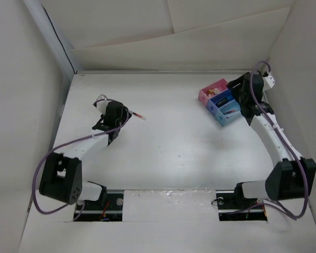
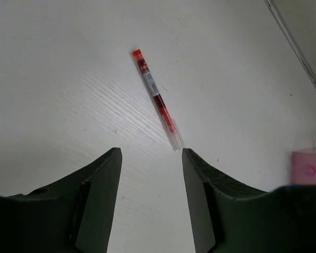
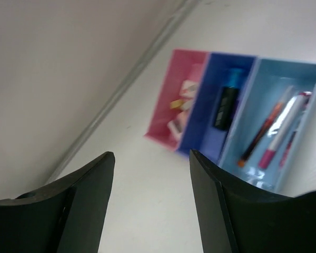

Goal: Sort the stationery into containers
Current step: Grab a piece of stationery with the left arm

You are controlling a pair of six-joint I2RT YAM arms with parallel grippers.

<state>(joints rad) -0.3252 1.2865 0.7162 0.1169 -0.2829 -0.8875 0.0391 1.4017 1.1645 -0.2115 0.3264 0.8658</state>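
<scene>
White flat table (image 1: 174, 158), 2 grippers over it. 3 small rect. plastic trays (image 1: 221, 101) joined in a row at approx. 2 o'clock on the table: 1 pink tray (image 3: 166, 118), 1 dark blue tray (image 3: 201, 118), 1 light blue tray (image 3: 248, 103).

Right gripper (image 3: 151, 158) just beside them, jaws apart, nothing betw. Left gripper (image 2: 151, 155) at approx. 10 o'clock, jaws apart, empty.

1 thin clear pen w/ red ink (image 2: 155, 97) lies on the table at 12 o'clock from the left tips, not touching.

Dark blue tray: 1 black marker w/ blue-green end (image 3: 225, 103). Light blue tray: approx. 3 pens (image 3: 276, 132). Pink tray: small blocks (image 3: 181, 100), too blurred to count.
</scene>
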